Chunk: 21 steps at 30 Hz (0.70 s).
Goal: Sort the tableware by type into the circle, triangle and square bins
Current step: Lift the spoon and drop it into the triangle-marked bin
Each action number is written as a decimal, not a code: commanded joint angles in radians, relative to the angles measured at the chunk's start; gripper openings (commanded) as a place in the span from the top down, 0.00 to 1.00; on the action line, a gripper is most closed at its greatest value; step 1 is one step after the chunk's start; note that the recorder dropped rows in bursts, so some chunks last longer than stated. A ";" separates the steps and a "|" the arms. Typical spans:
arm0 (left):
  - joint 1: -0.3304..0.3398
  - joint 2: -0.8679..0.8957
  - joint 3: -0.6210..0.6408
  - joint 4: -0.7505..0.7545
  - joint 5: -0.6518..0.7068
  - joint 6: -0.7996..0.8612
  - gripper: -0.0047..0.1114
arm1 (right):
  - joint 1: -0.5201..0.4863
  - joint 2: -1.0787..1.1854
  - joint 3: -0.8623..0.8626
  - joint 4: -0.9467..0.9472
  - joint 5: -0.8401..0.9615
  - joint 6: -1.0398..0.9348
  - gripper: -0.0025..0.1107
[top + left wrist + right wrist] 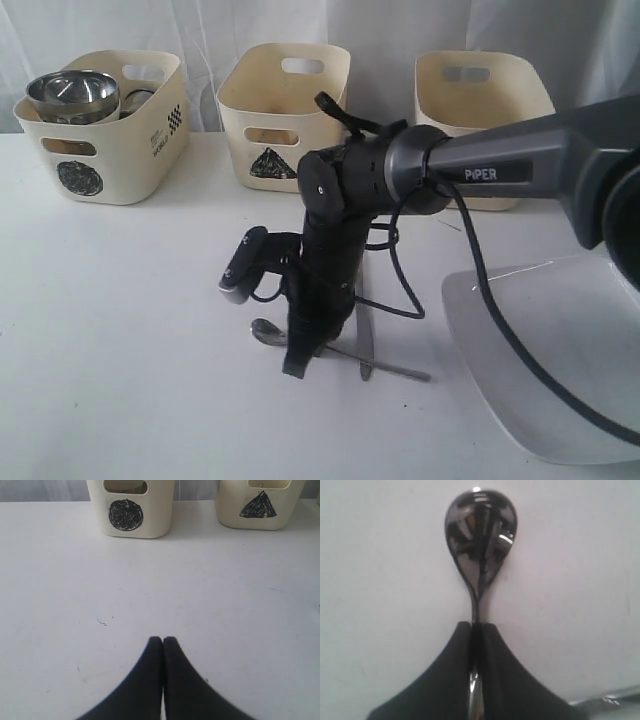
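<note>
Right gripper (476,626) clamped on metal spoon (481,530) neck, spoon head just beyond fingertips; left gripper (163,639) closed, empty.

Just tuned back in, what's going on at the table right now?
The right pincer is shut on the neck of the shiny metal spoon, which lies on the white table beside the metal knife. The left pincer is shut and empty above bare table, facing the cream circle-marked bin and the cream triangle-marked bin. The circle-marked bin already holds a shiny steel bowl. The large white square plate is not yet sorted.
</note>
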 commanded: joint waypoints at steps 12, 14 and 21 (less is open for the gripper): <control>-0.006 -0.004 0.004 -0.005 0.002 -0.001 0.96 | -0.015 -0.086 -0.016 0.428 -0.210 0.032 0.98; -0.006 -0.004 0.004 -0.005 0.002 -0.001 0.96 | -0.027 -0.136 0.008 0.465 -0.242 0.032 0.98; -0.006 -0.004 0.004 -0.005 0.002 -0.001 0.96 | -0.137 -0.256 0.105 0.676 -0.411 -0.027 0.98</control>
